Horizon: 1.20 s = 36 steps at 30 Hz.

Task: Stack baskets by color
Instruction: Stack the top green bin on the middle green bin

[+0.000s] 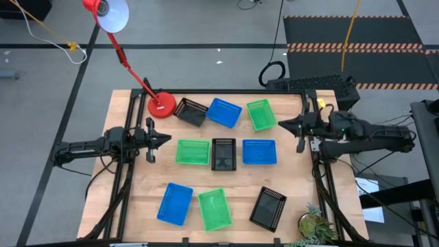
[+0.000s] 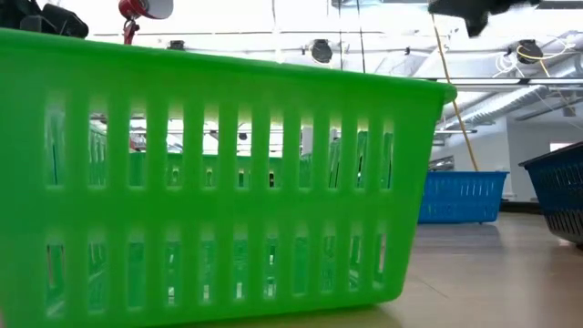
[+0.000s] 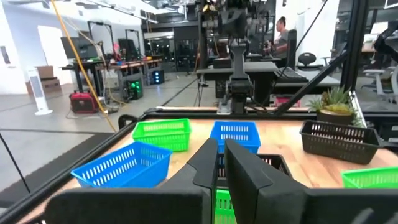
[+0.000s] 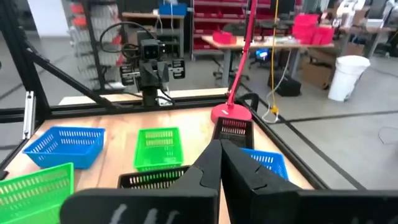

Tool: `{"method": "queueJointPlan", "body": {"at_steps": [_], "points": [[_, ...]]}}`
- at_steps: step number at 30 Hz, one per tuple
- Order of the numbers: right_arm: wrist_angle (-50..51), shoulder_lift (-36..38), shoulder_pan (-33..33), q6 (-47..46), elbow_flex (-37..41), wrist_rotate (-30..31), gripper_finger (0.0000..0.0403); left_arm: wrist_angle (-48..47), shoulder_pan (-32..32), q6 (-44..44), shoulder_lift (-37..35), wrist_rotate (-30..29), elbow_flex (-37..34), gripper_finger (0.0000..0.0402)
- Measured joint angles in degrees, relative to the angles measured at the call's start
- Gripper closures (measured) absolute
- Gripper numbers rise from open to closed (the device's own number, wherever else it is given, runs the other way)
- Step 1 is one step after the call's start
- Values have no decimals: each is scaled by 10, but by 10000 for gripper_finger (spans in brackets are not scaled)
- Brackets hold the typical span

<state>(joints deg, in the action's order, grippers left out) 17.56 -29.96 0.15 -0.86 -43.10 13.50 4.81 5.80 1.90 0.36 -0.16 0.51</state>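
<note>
Several baskets lie spread over the wooden table (image 1: 137,199), each resting on its bottom. At the far side are a black one (image 1: 191,111), a blue one (image 1: 224,112) and a green one (image 1: 261,114). The middle row holds green (image 1: 193,151), black (image 1: 223,154) and blue (image 1: 259,151). Near the front lie blue (image 1: 175,203), green (image 1: 215,209) and black (image 1: 267,207). My left gripper (image 1: 163,139) (image 3: 219,155) is shut at the table's left edge, holding nothing. My right gripper (image 1: 282,124) (image 4: 219,155) is shut above the right edge, holding nothing.
A red lamp base (image 1: 161,106) stands at the far left corner, its arm reaching to the lamp head (image 1: 110,12). A small potted plant (image 1: 315,226) sits at the near right corner. In the low view the near green basket (image 2: 209,182) fills the foreground.
</note>
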Motion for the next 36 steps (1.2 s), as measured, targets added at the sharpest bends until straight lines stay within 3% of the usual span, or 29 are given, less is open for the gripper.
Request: {"method": "queueJointPlan", "body": {"at_steps": [9,19,23,31,36], "points": [[151,-141,-15,0,-220,-2,403,-4,0,-40,0,0,0,369],[312,-232,-15,-15,-374,-41,403,-4,0,-39,0,0,0,369],[365,-256,-15,-21,-406,-76,403,-4,0,-39,0,0,0,369],[398,-267,-15,-15,-419,-78,403,0,0,-98,0,0,1,369],[398,-266,-15,4,-419,-77,403,-6,0,-100,0,0,44,369]]}}
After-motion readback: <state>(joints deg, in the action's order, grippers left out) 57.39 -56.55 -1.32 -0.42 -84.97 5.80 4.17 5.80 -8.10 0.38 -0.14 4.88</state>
